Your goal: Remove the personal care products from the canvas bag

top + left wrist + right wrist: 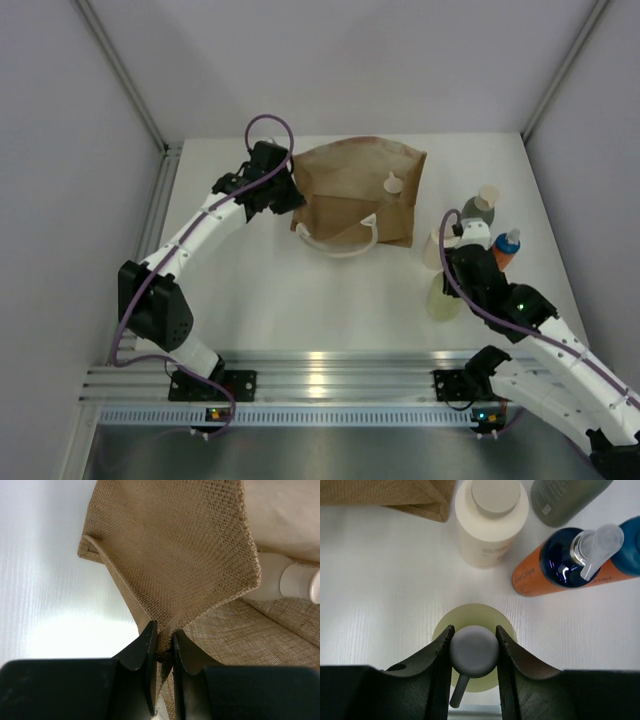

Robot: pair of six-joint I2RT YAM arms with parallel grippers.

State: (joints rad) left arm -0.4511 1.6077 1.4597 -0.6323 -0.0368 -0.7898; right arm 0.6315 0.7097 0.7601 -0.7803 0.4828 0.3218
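Around: cream bottle (490, 520), grey-green bottle (565, 497) and orange bottle (545, 570) stand just behind the right pincer (474, 647), beside the canvas bag (360, 190).
Yellow-green bottle (475, 615): upright on the bench (330, 290), long axis vertical, spout toward the wrist.
Right pincer: pinching its grey pump cap.
Left pincer (162, 655): pressed together on the bag's left edge.
Bag: back-centre, pale bottle (285, 577) lying inside.
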